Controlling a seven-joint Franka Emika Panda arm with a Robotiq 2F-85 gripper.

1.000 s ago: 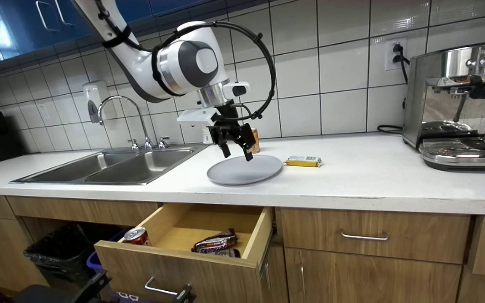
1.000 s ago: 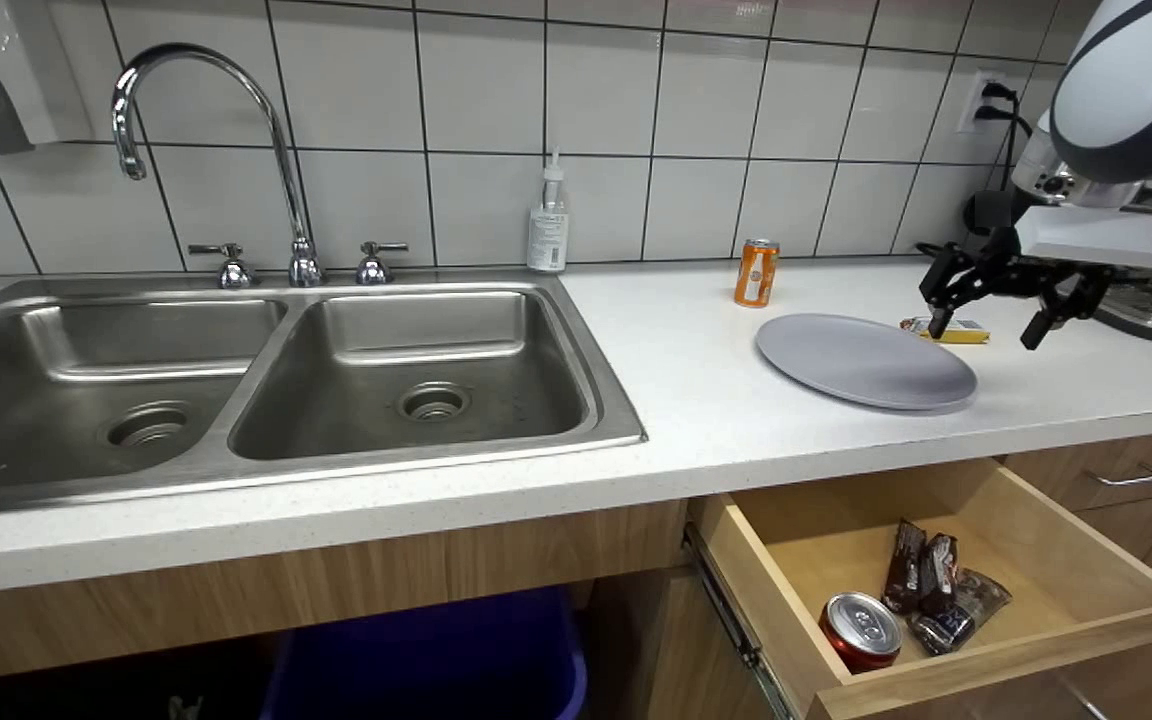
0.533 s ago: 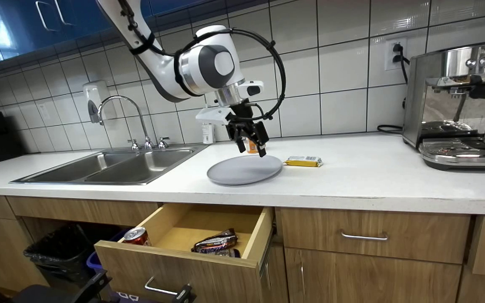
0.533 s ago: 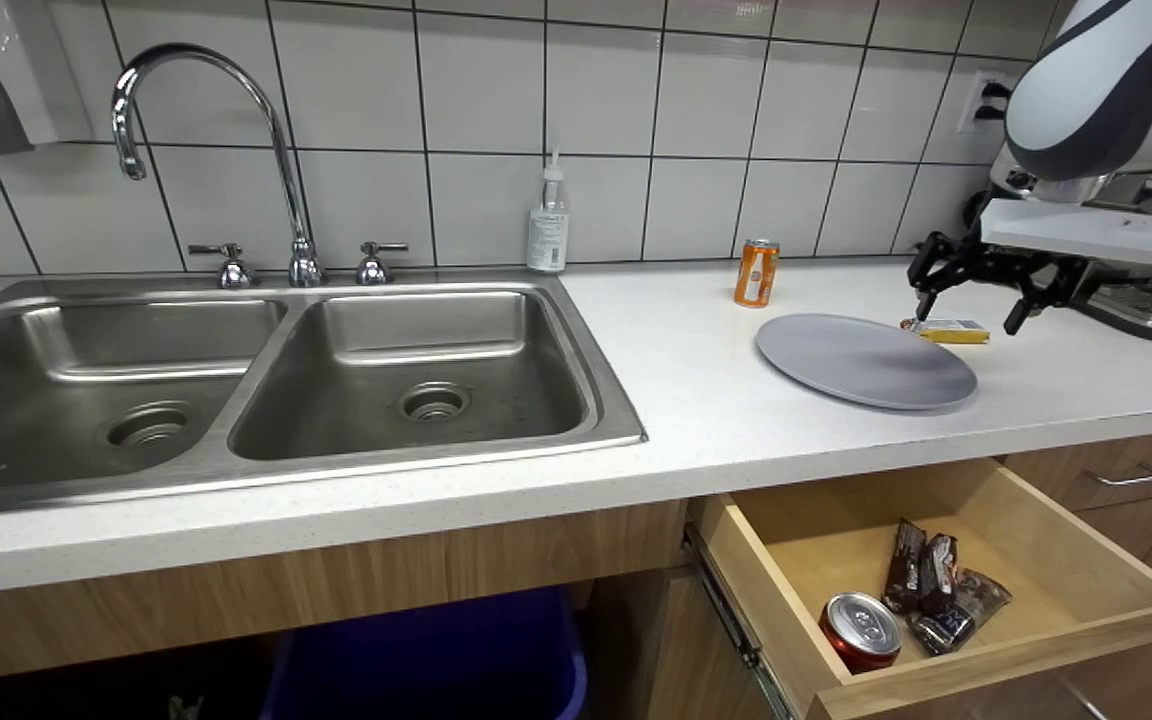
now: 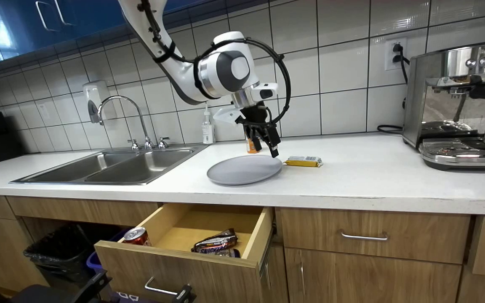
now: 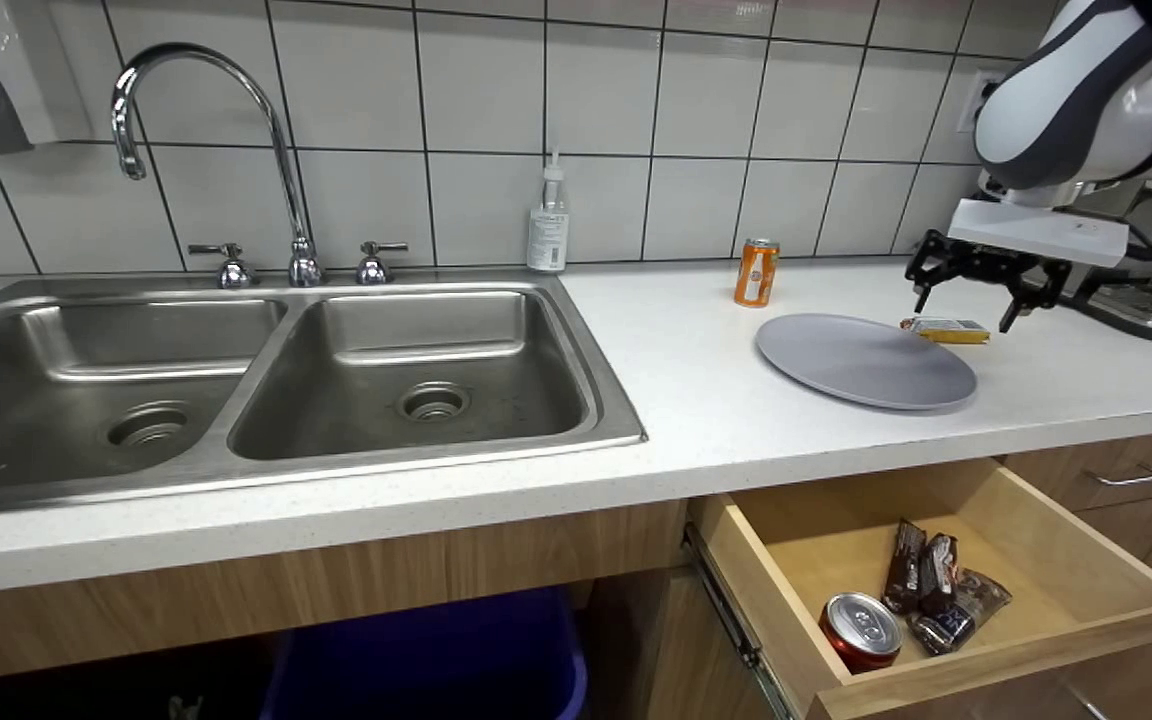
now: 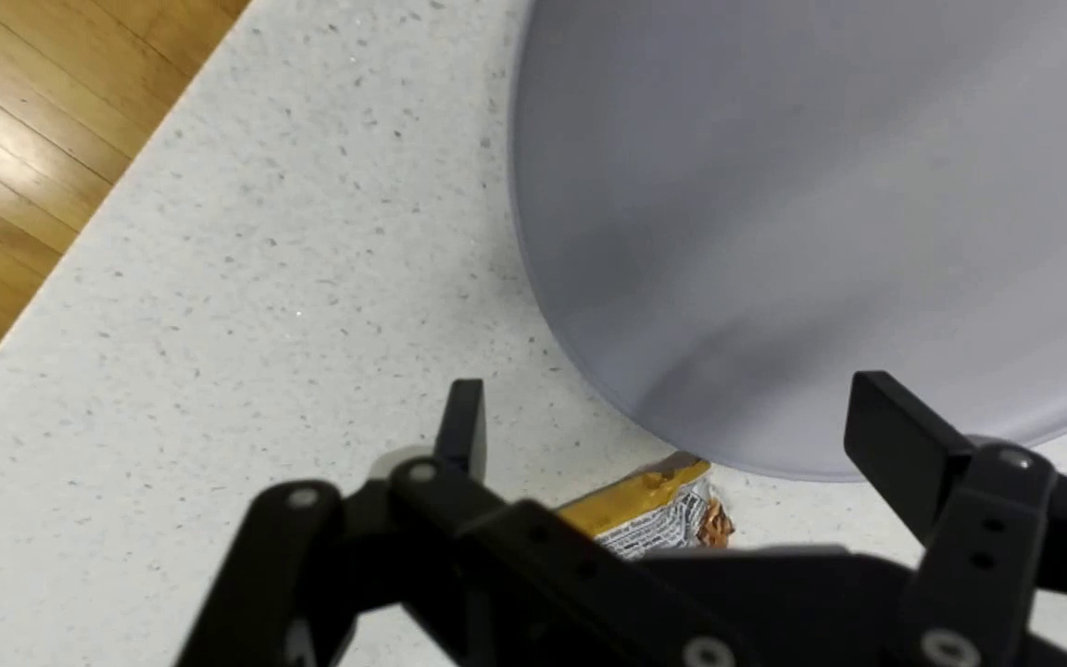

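Note:
My gripper is open in the wrist view, its two black fingers wide apart with nothing gripped. Below it on the counter lies a bar in a yellow and white wrapper, partly hidden behind the gripper's linkage. One end of the bar reaches the rim of a round grey plate, and I cannot tell whether they touch. In both exterior views the gripper hangs above the counter near the plate's edge, close to the yellow bar. An orange can stands upright behind the plate.
A pulled-out drawer below the counter holds a red can and several dark-wrapped bars. A double steel sink with a faucet, a pump bottle and an espresso machine are also around.
The arm has swung toward the yellow bar, passing from over the plate to its edge beside the bar in an exterior view. The fingers stay open; plate, bar and cans have not moved.

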